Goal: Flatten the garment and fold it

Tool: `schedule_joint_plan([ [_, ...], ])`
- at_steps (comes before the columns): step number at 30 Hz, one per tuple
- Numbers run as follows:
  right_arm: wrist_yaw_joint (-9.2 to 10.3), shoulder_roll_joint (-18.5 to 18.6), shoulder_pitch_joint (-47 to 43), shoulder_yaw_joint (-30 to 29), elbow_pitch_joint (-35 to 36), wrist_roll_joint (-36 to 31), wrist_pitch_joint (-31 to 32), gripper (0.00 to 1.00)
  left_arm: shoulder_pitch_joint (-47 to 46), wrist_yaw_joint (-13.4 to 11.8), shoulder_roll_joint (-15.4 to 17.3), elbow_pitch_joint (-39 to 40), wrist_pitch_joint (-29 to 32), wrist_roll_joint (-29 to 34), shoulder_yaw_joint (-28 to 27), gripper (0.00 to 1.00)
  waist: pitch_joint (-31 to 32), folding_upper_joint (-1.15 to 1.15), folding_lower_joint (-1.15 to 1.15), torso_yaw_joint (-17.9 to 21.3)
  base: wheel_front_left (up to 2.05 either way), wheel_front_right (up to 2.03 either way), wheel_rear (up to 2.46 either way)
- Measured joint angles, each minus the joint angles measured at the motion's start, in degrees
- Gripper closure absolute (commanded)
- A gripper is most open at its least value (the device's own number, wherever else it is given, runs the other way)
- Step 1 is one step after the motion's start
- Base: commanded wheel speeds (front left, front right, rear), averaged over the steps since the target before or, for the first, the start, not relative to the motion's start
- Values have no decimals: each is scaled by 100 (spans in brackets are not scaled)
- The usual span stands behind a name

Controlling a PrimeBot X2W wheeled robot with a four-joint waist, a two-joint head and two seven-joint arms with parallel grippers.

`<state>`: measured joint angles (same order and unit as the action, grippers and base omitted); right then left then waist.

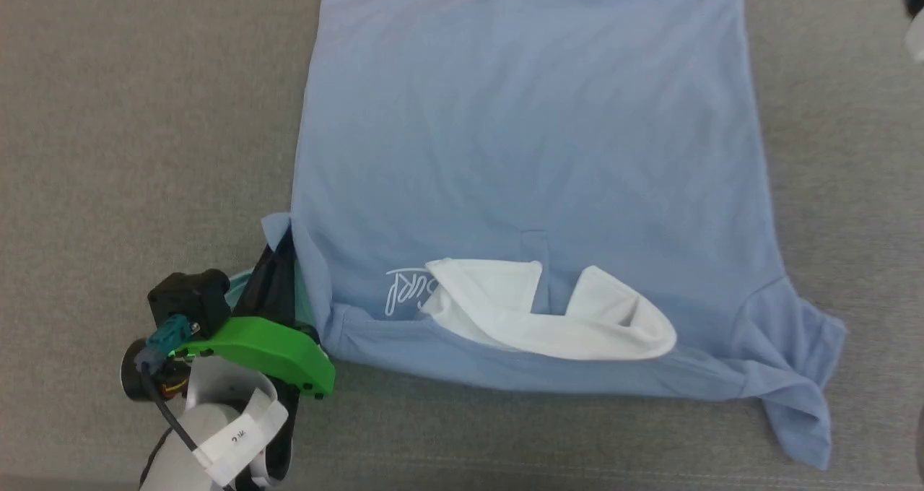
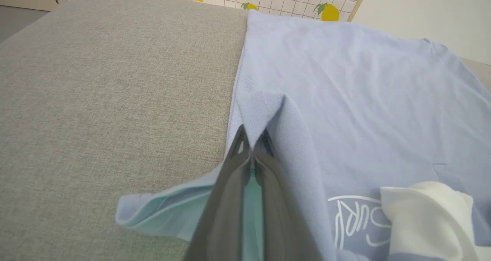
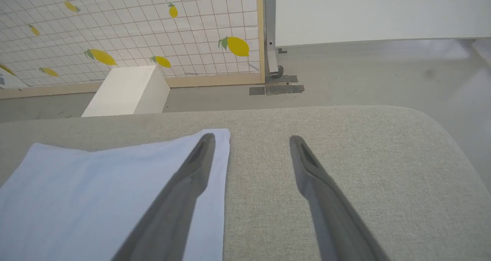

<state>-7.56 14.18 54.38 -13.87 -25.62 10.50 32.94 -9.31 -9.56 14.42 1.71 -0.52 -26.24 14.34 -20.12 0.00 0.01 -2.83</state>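
Note:
The garment [image 1: 534, 130], a light blue polo shirt, lies spread front-up on a grey padded surface, with its white collar [image 1: 548, 310] nearest me and its hem at the far side. My left gripper [image 1: 285, 256] is shut on a pinched fold of the garment's left sleeve [image 2: 264, 107], which is lifted slightly at the shirt's edge. The other sleeve [image 1: 794, 361] lies crumpled at the lower right. My right gripper [image 3: 251, 138] stands open well above the surface at the garment's far corner [image 3: 218, 138], one finger over the cloth and the other over bare padding, holding nothing.
The grey padded surface [image 1: 130, 151] extends wide to the left of the shirt and ends in a rounded far corner [image 3: 429, 126]. Beyond it on the floor stand a white box [image 3: 126, 92] and a lemon-patterned screen [image 3: 115, 30].

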Motion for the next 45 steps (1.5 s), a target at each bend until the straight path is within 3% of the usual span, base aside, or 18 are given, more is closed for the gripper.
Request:
schedule_joint_plan([
  [12,0,601,1384,838,-223,-550,1479,0,135,-216,-147,1033,-320,182,81,100,-1553,0,1,-532,0,0,0],
  [26,2,944,1826,1324,-63,-576,1763,0,354,-360,-148,1782,-397,272,104,100,-2486,0,-1,-1120,0,0,0],
  [27,2,962,1852,1333,-58,-541,1807,43,354,-360,-148,1784,-407,272,109,100,-2508,0,-1,-1143,0,0,0],
  [28,1,977,1867,1343,-54,-524,1838,98,354,-360,-148,1785,-412,272,115,100,-2521,0,-1,-1158,0,0,0],
  [35,1,912,1828,1280,-59,-432,1937,100,328,-352,-144,1606,-411,257,136,100,-2379,0,-1,-1142,0,0,0],
  [45,0,812,1422,1290,-30,1,1213,100,225,-260,-62,928,-223,202,160,100,-1616,0,-1,-893,0,0,0],
])
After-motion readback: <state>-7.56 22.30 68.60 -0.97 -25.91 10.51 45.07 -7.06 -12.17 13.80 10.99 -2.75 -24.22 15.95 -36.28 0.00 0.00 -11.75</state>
